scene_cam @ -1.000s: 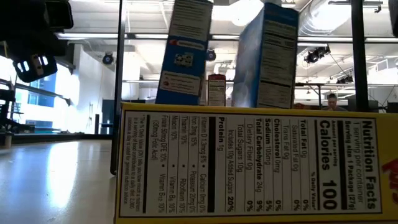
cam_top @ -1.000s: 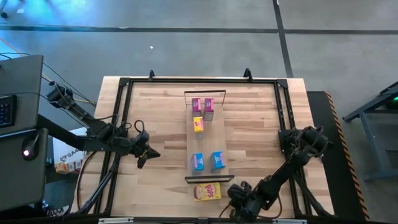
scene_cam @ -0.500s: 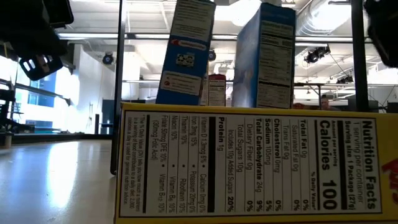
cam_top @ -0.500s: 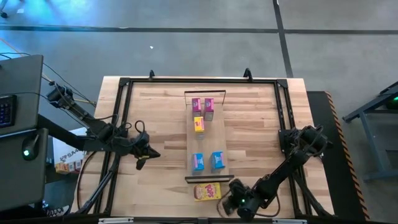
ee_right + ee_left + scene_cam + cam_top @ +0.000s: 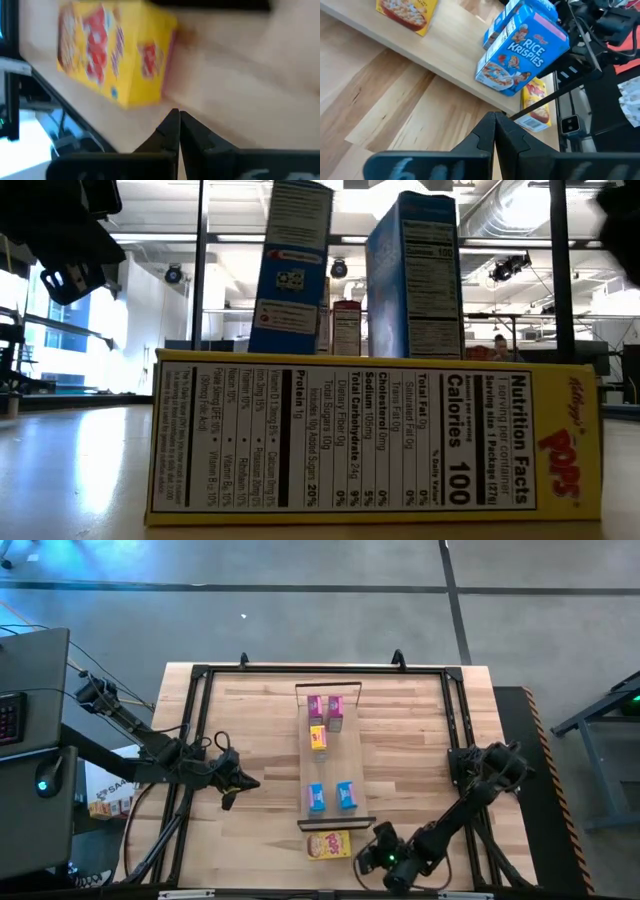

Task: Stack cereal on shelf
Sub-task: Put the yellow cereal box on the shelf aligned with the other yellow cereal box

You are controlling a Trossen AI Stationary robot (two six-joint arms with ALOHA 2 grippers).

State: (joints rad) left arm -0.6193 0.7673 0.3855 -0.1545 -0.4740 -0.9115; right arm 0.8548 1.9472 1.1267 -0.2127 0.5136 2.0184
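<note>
The yellow Corn Pops box (image 5: 331,844) lies flat on the tabletop (image 5: 420,740), just off the near end of the shelf (image 5: 328,764) and outside its black end frame (image 5: 336,824). Its long axis runs across the table, left to right, roughly parallel to that end frame and square to the shelf's length. In the low view its nutrition panel (image 5: 375,445) faces the camera, so the box rests on a broad face rather than upright.

The right gripper (image 5: 368,859) sits just beside the box's right end, at the table's near edge, and is much the nearer of the two. In its wrist view the fingers (image 5: 176,131) are pressed together with no gap, holding nothing, and the box (image 5: 117,52) lies ahead of the tips, apart from them. To take it, the fingers would likely need to open and span the short width.

The left gripper (image 5: 247,783) waits well apart to the shelf's left, fingers (image 5: 495,134) likewise closed and empty.

Already standing on the shelf are two pink boxes (image 5: 325,707), a yellow box (image 5: 318,737) and two blue Rice Krispies boxes (image 5: 331,796).
</note>
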